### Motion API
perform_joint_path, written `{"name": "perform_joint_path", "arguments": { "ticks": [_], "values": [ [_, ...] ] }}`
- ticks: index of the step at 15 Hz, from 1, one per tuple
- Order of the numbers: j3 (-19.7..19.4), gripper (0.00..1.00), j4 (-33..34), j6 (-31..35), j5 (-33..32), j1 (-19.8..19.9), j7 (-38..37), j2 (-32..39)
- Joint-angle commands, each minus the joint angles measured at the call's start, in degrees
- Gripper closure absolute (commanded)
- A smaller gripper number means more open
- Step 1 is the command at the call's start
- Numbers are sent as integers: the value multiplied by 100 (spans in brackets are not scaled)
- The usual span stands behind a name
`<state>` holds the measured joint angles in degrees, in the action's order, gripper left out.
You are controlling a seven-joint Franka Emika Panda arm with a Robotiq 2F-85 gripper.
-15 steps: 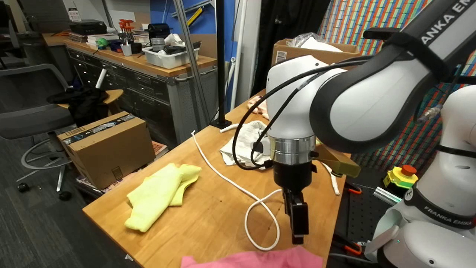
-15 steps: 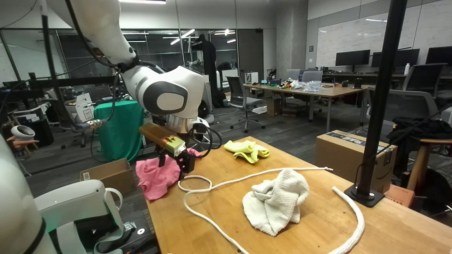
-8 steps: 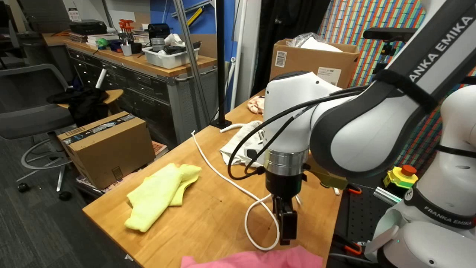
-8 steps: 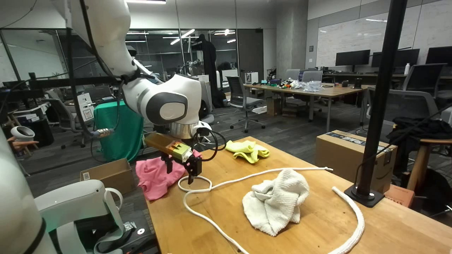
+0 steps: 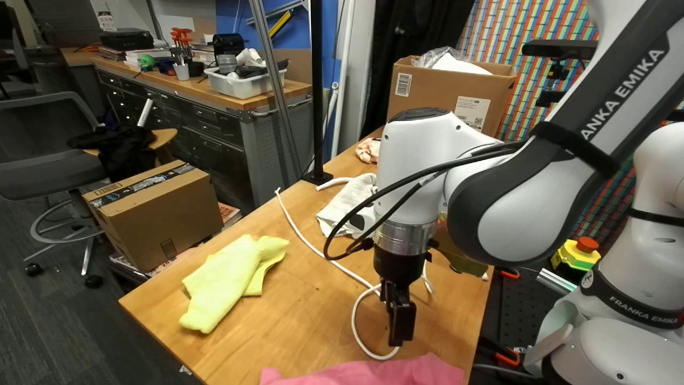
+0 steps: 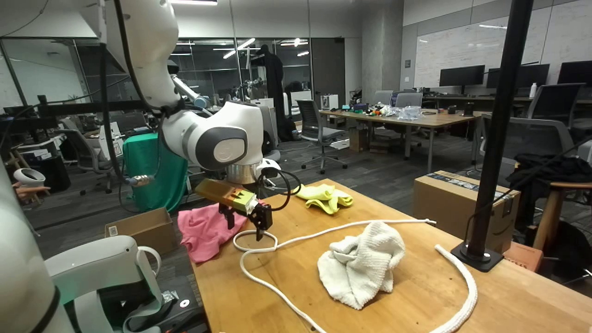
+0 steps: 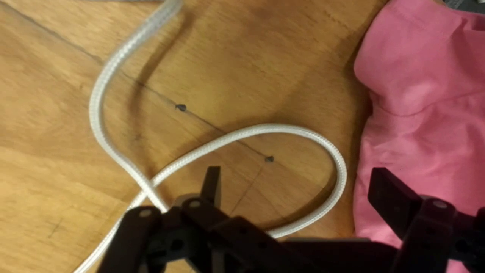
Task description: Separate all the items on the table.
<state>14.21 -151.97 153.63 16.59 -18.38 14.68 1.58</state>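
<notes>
White rope (image 7: 280,129) lay on the wooden table (image 5: 304,321) in a loop, seemingly right below the claw (image 7: 296,176) and, in the wrist view, between its two fingers (image 7: 212,184). The loop's long way ran roughly from one finger toward the other, so the jaws would have closed along it rather than across a strand; only the rounded end crossed their path. Turning crosswise, or shifting onto one strand, looked like what a clean pinch called for. The claw was spread wide and had hold of nothing; it seemed to touch nothing either, though the drop to the rope was hard to judge. Just beside the loop's round end lay a pink cloth (image 7: 420,125), and in that same view a finger overlapped it, so a squeeze there might have snagged both. Farther out, the white cloth (image 6: 370,263) was heaped near the rope, and the yellow cloth (image 5: 227,283) lay apart from both.
</notes>
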Motion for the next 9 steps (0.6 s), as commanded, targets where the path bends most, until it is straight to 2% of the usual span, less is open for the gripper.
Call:
{"name": "perform_joint_path", "arguments": {
  "ticks": [1, 9],
  "values": [
    [55, 0, -21, 371, -514, 128, -360, 101],
    [-6, 0, -10, 363, -1243, 301, -769, 182]
  ]
}}
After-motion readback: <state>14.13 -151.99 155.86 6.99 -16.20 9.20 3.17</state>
